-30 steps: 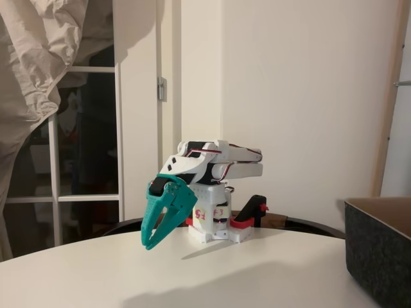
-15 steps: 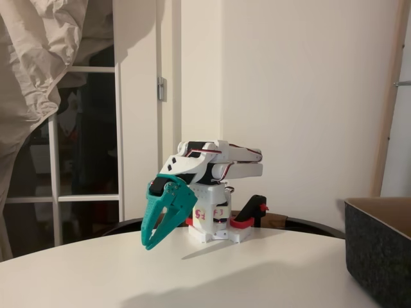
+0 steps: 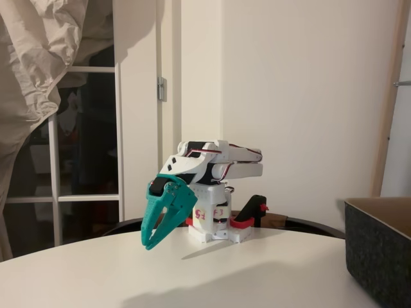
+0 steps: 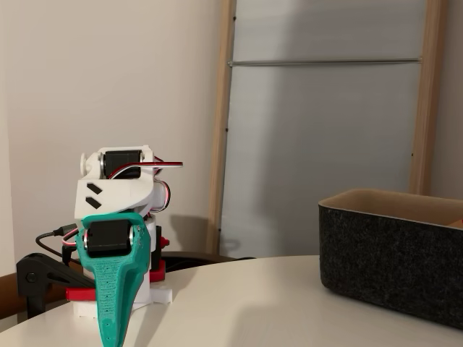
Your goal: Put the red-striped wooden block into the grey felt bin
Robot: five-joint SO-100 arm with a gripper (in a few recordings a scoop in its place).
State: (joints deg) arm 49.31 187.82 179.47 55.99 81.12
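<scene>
Nothing has shifted since the earlier frames: the arm sits folded over its base exactly as before, with the teal gripper (image 3: 152, 242) pointing down at the white table (image 3: 192, 276).

In a fixed view the gripper (image 4: 110, 340) hangs at about 7 o'clock from the arm's white body (image 4: 119, 195), its tip clear of the tabletop, not touching it. Its jaws lie close together, tips meeting or nearly so, with nothing between them.

At 3 o'clock from the arm, well apart from it, stands the grey felt bin (image 4: 391, 253): dark charcoal, thick straight walls, a rounded corner, a tan-brown lining showing along the far inner wall. Its right side is cut off by the frame in both fixed views (image 3: 379, 256). Low camera angles hide the bin's floor and whatever lies in it.

At the far right edge, just above the bin's rim, a small orange-brown sliver (image 4: 457, 223) shows inside; it is too small and cropped to identify.
</scene>
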